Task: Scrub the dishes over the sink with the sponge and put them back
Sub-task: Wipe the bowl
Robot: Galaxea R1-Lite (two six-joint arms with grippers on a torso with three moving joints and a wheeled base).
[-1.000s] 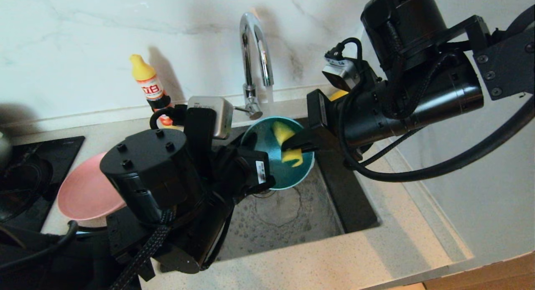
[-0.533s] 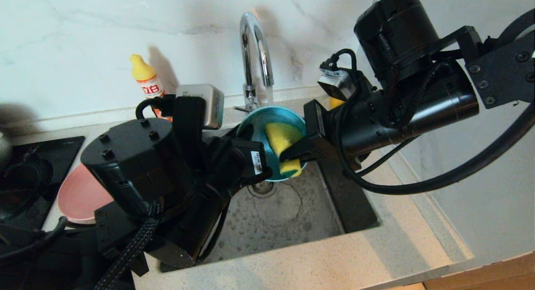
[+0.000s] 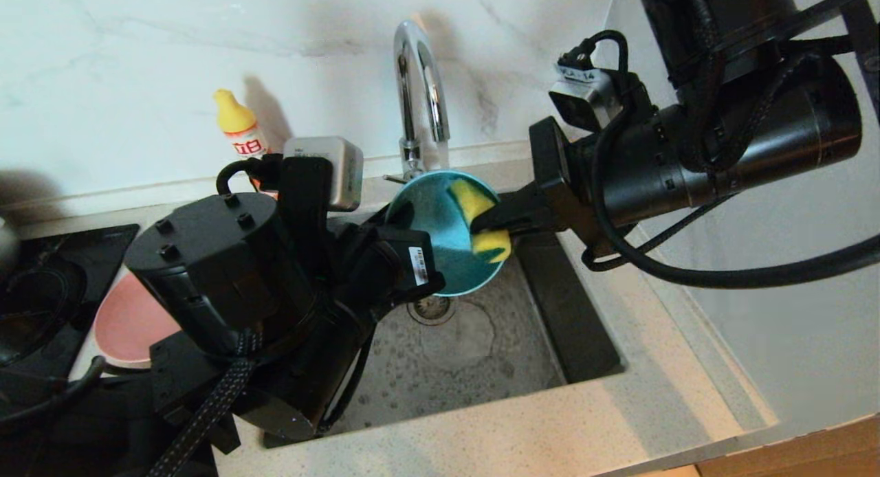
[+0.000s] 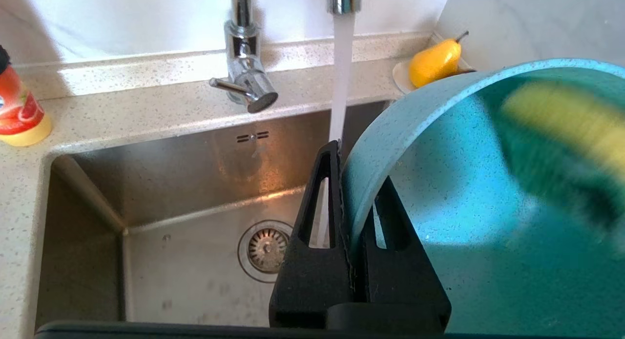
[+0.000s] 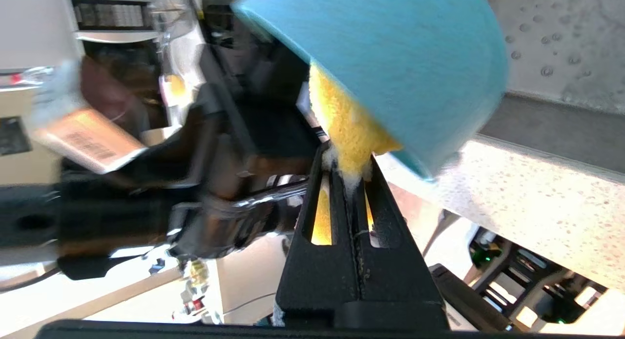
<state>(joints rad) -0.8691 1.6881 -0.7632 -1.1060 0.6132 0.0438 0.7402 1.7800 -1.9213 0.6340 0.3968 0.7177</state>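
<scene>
My left gripper is shut on the rim of the teal bowl, holding it on its side above the sink, just under the tap. In the left wrist view one finger lies outside the bowl wall and one inside, with the left gripper clamped on it. My right gripper is shut on the yellow sponge and presses it against the bowl's inside near the right rim. The sponge bulges out of the right gripper. A pink plate lies on the left counter, half hidden by my left arm.
Water runs from the tap into the sink, near the drain. A yellow-capped bottle stands by the back wall. A black hob is at the far left. A yellow pear sits on a saucer in the back right corner.
The bowl has moved up and back toward the tap. The sponge has slid from the middle of the bowl to its right rim as my right arm rose and drew right.
</scene>
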